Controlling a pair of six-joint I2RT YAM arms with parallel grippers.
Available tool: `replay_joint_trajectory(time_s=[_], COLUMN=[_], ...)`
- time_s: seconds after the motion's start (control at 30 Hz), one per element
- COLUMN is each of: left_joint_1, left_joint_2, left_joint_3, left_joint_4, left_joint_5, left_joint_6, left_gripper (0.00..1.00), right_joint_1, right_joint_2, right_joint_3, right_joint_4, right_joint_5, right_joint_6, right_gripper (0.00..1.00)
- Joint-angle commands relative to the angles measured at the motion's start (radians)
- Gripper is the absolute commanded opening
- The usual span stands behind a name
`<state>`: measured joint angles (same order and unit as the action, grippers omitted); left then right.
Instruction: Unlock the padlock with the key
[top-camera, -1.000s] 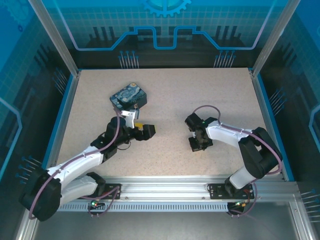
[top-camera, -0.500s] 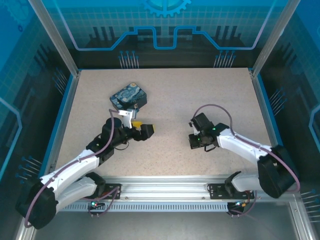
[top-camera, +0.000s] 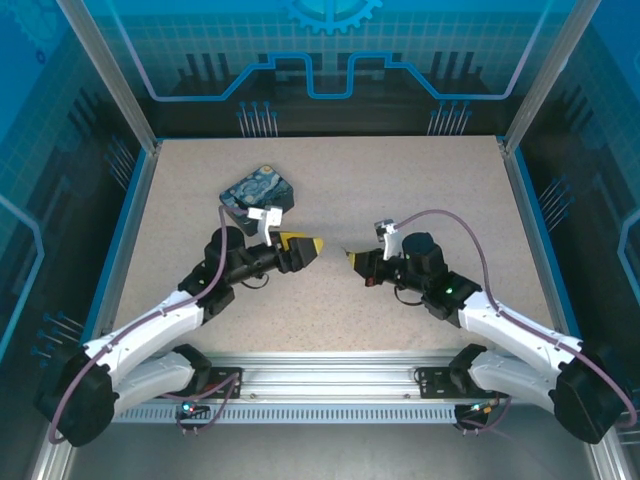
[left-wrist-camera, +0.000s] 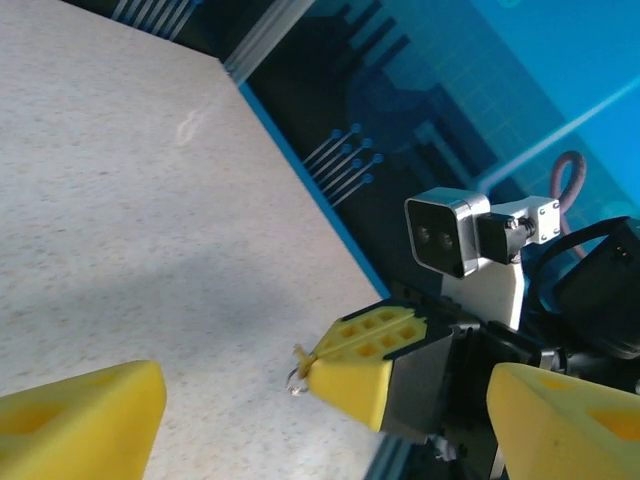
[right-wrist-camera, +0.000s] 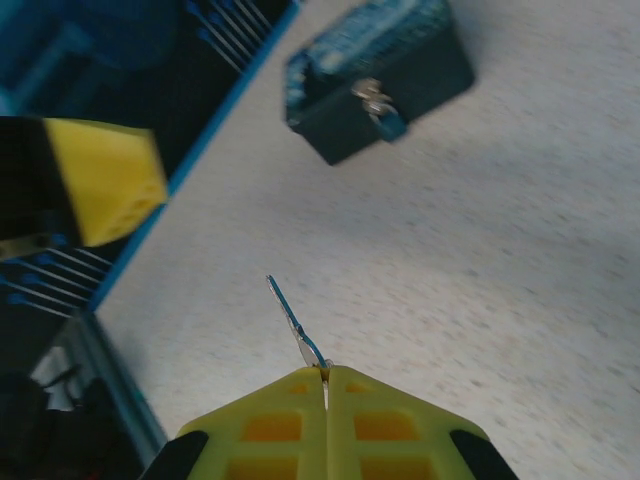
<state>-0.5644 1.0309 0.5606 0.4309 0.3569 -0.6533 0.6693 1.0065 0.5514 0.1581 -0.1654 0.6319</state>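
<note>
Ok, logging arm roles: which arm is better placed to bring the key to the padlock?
Right: the right gripper is shut on the key, with the padlock ahead of it; the left gripper is open and empty.

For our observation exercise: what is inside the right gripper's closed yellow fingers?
The key sits pinched in the right gripper. Its thin blade pokes out, while its held end is covered by the yellow fingers.

Left gripper (left-wrist-camera: 322, 432) spread wide, one yellow fingertip in each bottom corner. Between them: right gripper (left-wrist-camera: 326, 368), yellow fingers pressed together, pinching thin metal key (left-wrist-camera: 298, 368) at the tip, over speckled beige tabletop (left-wrist-camera: 130, 220). Silver wrist camera (left-wrist-camera: 447, 232) sits above it.
</note>
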Motion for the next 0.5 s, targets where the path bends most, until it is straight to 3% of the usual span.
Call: replay_joint_trajectory(time_s=[0.0, 0.47], left_joint_1=[-0.029, -0.079], left_joint_2=[0.030, 0.112], left_joint_3=[0.038, 0.081], left_joint_4=[0.080, 0.104], left_joint_5=[0.035, 0.027], left_joint_6=[-0.011, -0.004], left_gripper=[0.82, 0.66], right_joint_1=[0.028, 0.075], right_joint_2=[-0.016, -0.003], right_joint_3=[0.036, 0.087], right_joint_4=[0.106, 0.149], right_joint_5=[-0.018, -0.039], right_joint_6=[0.048, 0.063], right_gripper=[0.00, 0.00])
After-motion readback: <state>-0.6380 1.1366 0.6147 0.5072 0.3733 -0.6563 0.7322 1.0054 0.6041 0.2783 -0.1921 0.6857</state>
